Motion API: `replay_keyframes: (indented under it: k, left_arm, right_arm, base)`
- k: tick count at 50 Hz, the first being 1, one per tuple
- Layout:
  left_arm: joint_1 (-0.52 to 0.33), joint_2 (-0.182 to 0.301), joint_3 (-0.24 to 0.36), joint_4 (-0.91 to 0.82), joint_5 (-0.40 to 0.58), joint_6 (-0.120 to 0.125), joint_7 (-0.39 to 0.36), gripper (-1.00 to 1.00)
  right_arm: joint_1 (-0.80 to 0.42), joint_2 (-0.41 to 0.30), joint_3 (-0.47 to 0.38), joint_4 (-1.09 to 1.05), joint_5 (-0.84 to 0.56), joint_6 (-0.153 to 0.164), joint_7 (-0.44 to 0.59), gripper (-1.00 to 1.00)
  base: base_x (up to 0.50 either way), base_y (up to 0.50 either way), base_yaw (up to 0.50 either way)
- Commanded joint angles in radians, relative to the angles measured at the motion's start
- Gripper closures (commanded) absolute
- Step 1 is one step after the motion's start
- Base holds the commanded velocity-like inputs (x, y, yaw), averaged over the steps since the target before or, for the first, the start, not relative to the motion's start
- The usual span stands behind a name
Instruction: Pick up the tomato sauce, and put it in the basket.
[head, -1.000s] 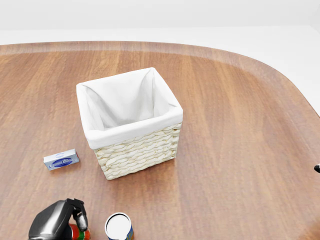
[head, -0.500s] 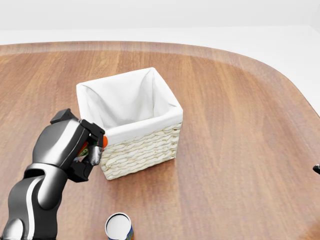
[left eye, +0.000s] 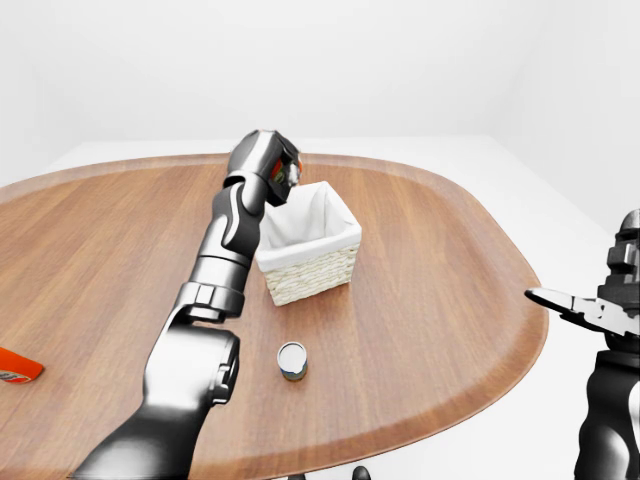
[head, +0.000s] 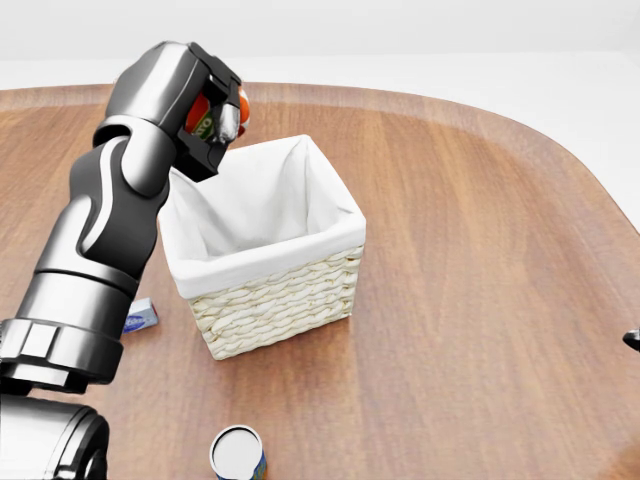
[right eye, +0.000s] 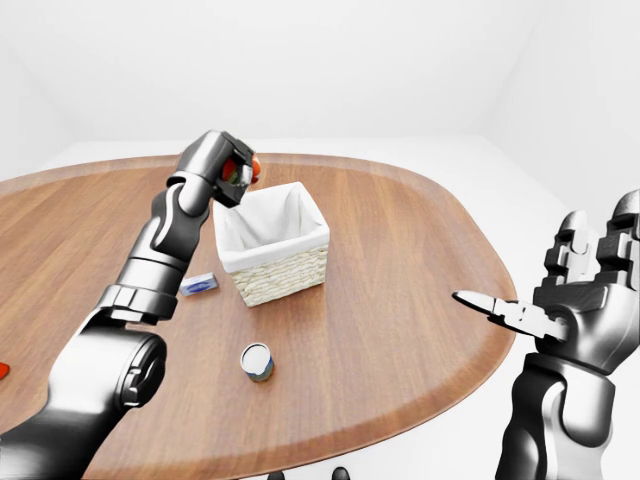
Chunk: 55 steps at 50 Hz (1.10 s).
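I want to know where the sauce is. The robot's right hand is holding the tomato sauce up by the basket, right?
Not quite: the left hand holds the tomato sauce up by the basket, as the head view shows. The right hand is open, off the table's right.

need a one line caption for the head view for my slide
Left hand holds the tomato sauce above the upper-left corner of the white-lined wicker basket on a wooden table.
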Motion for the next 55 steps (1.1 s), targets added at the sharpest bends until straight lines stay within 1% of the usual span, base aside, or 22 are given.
replay_keyframes:
  k: [1, 2, 3, 4, 5, 6, 7, 8, 10, 11, 13, 14, 15, 16, 17, 19, 20, 31, 43, 46, 54, 55]
  left_arm:
    - [-0.408, 0.035, 0.001, 0.635, -0.053, 0.000, 0.169, 1.00]
    - [-0.415, 0.035, -0.003, 0.642, -0.039, 0.000, 0.179, 1.00]
    - [-0.425, 0.032, 0.028, 0.644, -0.066, 0.000, 0.159, 1.00]
    - [-0.432, 0.028, 0.056, 0.644, -0.099, 0.000, 0.110, 1.00]
    - [-0.440, 0.028, 0.039, 0.647, -0.080, 0.000, 0.125, 1.00]
    - [-0.445, 0.022, 0.040, 0.651, -0.078, 0.000, 0.124, 1.00]
    - [-0.450, 0.014, 0.063, 0.650, -0.105, 0.000, 0.110, 1.00]
    - [-0.448, 0.009, 0.049, 0.652, -0.089, 0.000, 0.129, 1.00]
    - [-0.432, -0.010, 0.051, 0.658, -0.090, 0.000, 0.104, 1.00]
    - [-0.421, -0.014, 0.034, 0.662, -0.064, 0.000, 0.134, 1.00]
    - [-0.410, -0.024, 0.044, 0.663, -0.067, 0.000, 0.095, 1.00]
    - [-0.406, -0.026, 0.046, 0.663, -0.066, 0.000, 0.096, 1.00]
    - [-0.398, -0.028, 0.026, 0.664, -0.041, 0.000, 0.082, 1.00]
    - [-0.389, -0.036, 0.031, 0.664, -0.043, 0.000, 0.062, 1.00]
    - [-0.377, -0.041, 0.013, 0.665, -0.021, 0.000, 0.017, 1.00]
    - [-0.365, -0.050, -0.002, 0.667, 0.011, 0.000, 0.028, 1.00]
    - [-0.357, -0.054, -0.002, 0.667, 0.019, 0.000, 0.018, 1.00]
    - [-0.290, -0.067, 0.019, 0.670, 0.044, 0.000, 0.038, 1.00]
    - [-0.281, -0.060, 0.018, 0.672, 0.070, 0.000, 0.043, 1.00]
    - [-0.281, -0.060, 0.005, 0.672, 0.090, 0.000, 0.042, 1.00]
    - [-0.279, -0.059, 0.012, 0.672, 0.098, 0.000, 0.058, 1.00]
    - [-0.284, -0.057, 0.011, 0.672, 0.102, 0.000, 0.062, -0.98]
  right_arm:
    - [0.002, 0.000, -0.002, 0.000, 0.008, 0.000, 0.002, -1.00]
    - [0.000, 0.000, 0.000, 0.005, 0.005, 0.000, 0.003, -1.00]
    - [0.001, 0.001, 0.000, 0.007, 0.006, 0.000, 0.004, -1.00]
    - [0.002, 0.002, 0.000, 0.007, 0.006, 0.000, 0.004, -1.00]
    - [0.003, 0.002, -0.001, 0.008, 0.008, 0.000, 0.005, -1.00]
    - [0.005, 0.002, -0.003, 0.005, 0.012, 0.000, 0.006, -1.00]
    - [0.006, 0.002, -0.002, -0.001, 0.013, 0.000, 0.005, -1.00]
    - [0.005, 0.003, 0.002, 0.001, 0.008, 0.000, 0.004, -1.00]
    - [0.000, 0.003, 0.011, 0.004, 0.002, 0.000, 0.002, -1.00]
    - [0.005, 0.004, 0.007, 0.000, 0.006, 0.000, 0.006, -1.00]
    - [0.012, 0.004, -0.010, -0.010, 0.022, 0.000, 0.008, -1.00]
    - [0.010, 0.002, -0.013, -0.010, 0.026, 0.000, 0.008, -1.00]
    - [0.008, 0.001, -0.011, -0.012, 0.025, 0.000, 0.006, -1.00]
    - [0.007, 0.002, -0.006, -0.014, 0.022, 0.000, 0.004, -1.00]
    - [0.007, 0.003, -0.003, -0.016, 0.021, 0.000, 0.006, -1.00]
    - [0.013, 0.005, -0.015, -0.017, 0.032, 0.000, 0.012, -1.00]
    - [0.014, 0.005, -0.017, -0.018, 0.034, 0.000, 0.012, -1.00]
    - [0.007, 0.002, -0.009, -0.020, 0.028, 0.000, 0.007, -1.00]
    - [0.005, -0.001, -0.011, -0.028, 0.033, 0.000, 0.005, -1.00]
    - [0.002, 0.000, -0.009, -0.022, 0.031, 0.000, 0.005, -1.00]
    - [0.005, 0.003, -0.005, -0.019, 0.027, 0.000, 0.008, -1.00]
    - [0.005, 0.003, -0.004, -0.018, 0.025, 0.000, 0.008, -1.00]
  base:
    - [0.00, 0.00, 0.00]
    - [0.00, 0.00, 0.00]
    - [0.00, 0.00, 0.00]
    - [0.00, 0.00, 0.00]
    - [0.00, 0.00, 0.00]
    - [0.00, 0.00, 0.00]
    - [0.00, 0.00, 0.00]
    - [0.00, 0.00, 0.00]
    - [0.00, 0.00, 0.00]
    - [0.00, 0.00, 0.00]
    - [0.00, 0.00, 0.00]
    - [0.00, 0.00, 0.00]
    - [0.00, 0.00, 0.00]
    - [0.00, 0.00, 0.00]
    - [0.00, 0.00, 0.00]
    - [0.00, 0.00, 0.00]
    - [0.00, 0.00, 0.00]
    - [0.00, 0.00, 0.00]
    - [0.00, 0.00, 0.00]
    - [0.00, 0.00, 0.00]
    - [0.00, 0.00, 0.00]
    - [0.00, 0.00, 0.00]
